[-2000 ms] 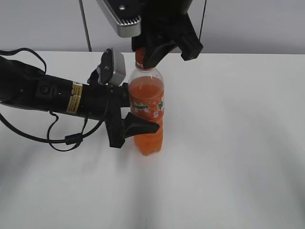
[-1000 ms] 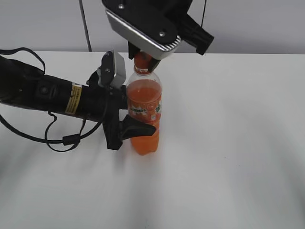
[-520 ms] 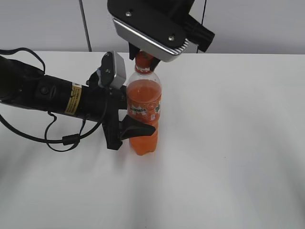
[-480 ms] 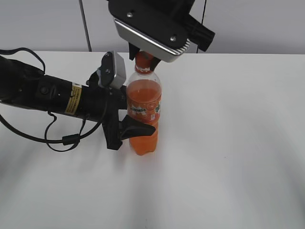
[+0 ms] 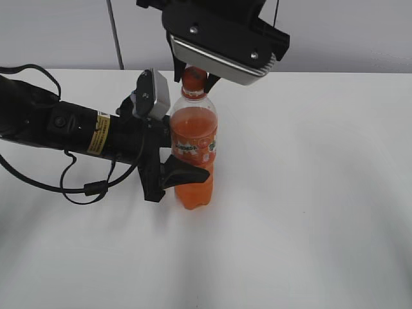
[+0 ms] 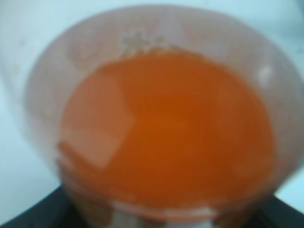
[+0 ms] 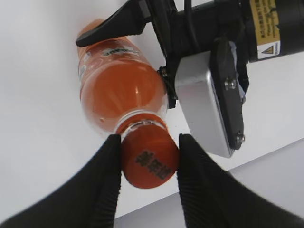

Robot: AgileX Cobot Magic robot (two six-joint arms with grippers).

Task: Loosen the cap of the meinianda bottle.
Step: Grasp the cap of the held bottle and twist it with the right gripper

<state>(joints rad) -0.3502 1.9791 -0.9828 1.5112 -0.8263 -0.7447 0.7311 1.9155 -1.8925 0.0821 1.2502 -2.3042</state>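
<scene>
The meinianda bottle (image 5: 193, 145) stands upright on the white table (image 5: 309, 193), full of orange drink, with its label band at mid height. My left gripper (image 5: 187, 164) reaches in from the left and is shut on the bottle's body at the label. The orange cap (image 5: 194, 76) sits on the neck. My right gripper (image 5: 196, 72) comes down from above and is shut on the cap. In the right wrist view the cap (image 7: 149, 161) sits between the two black ribbed fingers (image 7: 107, 178), which touch its sides. The left wrist view is filled by the blurred bottle (image 6: 161, 128).
The left arm and its black cables (image 5: 77, 187) lie across the table's left side. A grey wall (image 5: 347, 32) rises behind the table's far edge. The left wrist camera housing (image 7: 209, 99) stands close beside the bottle's shoulder.
My right gripper has turned about the cap, and its silver wrist housing has swung round to the right. The bottle and left gripper shifted slightly left early on, then stayed still.
</scene>
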